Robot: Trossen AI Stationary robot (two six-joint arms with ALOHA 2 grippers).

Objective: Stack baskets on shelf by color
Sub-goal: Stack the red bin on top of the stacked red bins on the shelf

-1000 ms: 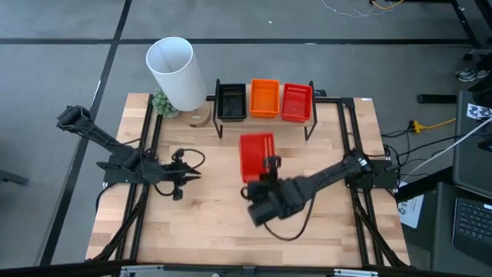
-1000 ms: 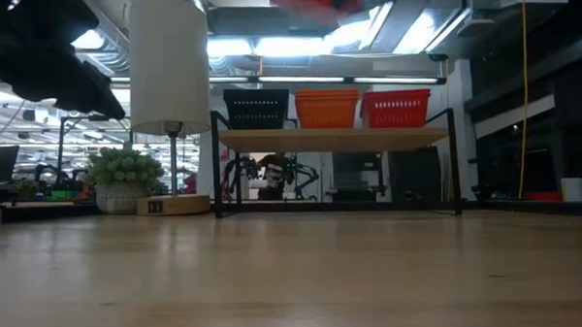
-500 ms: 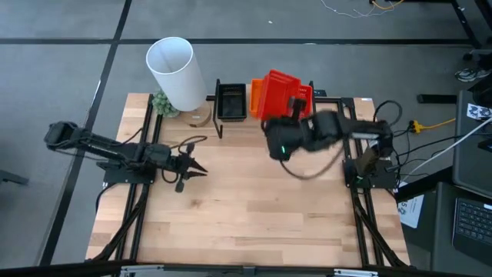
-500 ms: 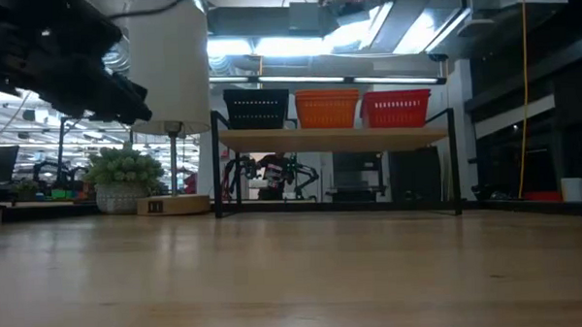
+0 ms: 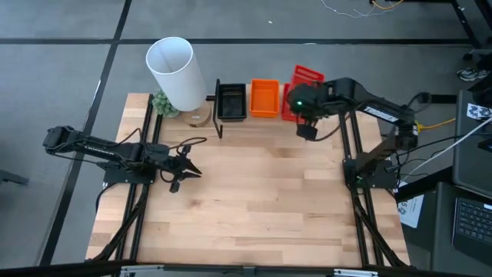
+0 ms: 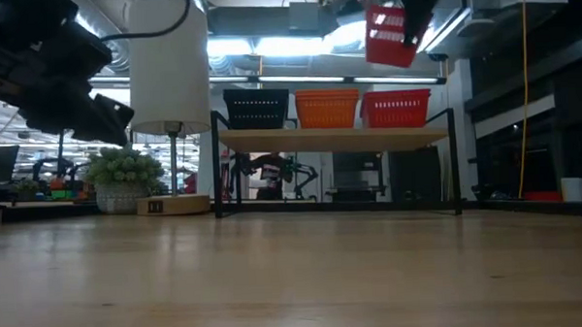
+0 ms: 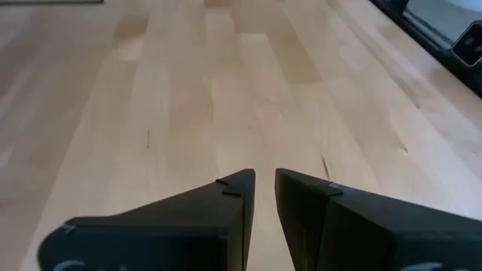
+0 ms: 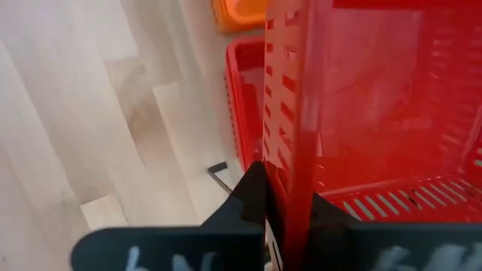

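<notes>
The shelf (image 6: pixel 334 138) stands at the table's far edge and carries a black basket (image 6: pixel 257 109), an orange basket (image 6: pixel 328 110) and a red basket (image 6: pixel 397 109) side by side. My right gripper (image 8: pixel 286 196) is shut on another red basket (image 5: pixel 308 75), held in the air above the shelf's red one (image 8: pixel 239 98). In the low view this held basket (image 6: pixel 388 36) is tilted. My left gripper (image 7: pixel 265 179) hovers slightly open over the bare left part of the table (image 5: pixel 189 170), holding nothing. My right gripper pinches one slatted side wall (image 8: pixel 290 150) of the red basket, one finger inside the basket and one outside. The basket is lifted clear and tilted, hanging over the red basket on the shelf's right end.
A tall white cylinder (image 5: pixel 175 69) on a round wooden base (image 5: pixel 198 117) and a small green plant (image 5: pixel 161 102) stand left of the shelf. The wooden tabletop (image 5: pixel 254 192) lies bare between the arms. Black frame rails run along both table sides.
My right gripper has carried the red basket up from the table's middle toward the far edge and rightward, to above the shelf's right end; the basket has tipped from flat to tilted. My left gripper has barely moved.
</notes>
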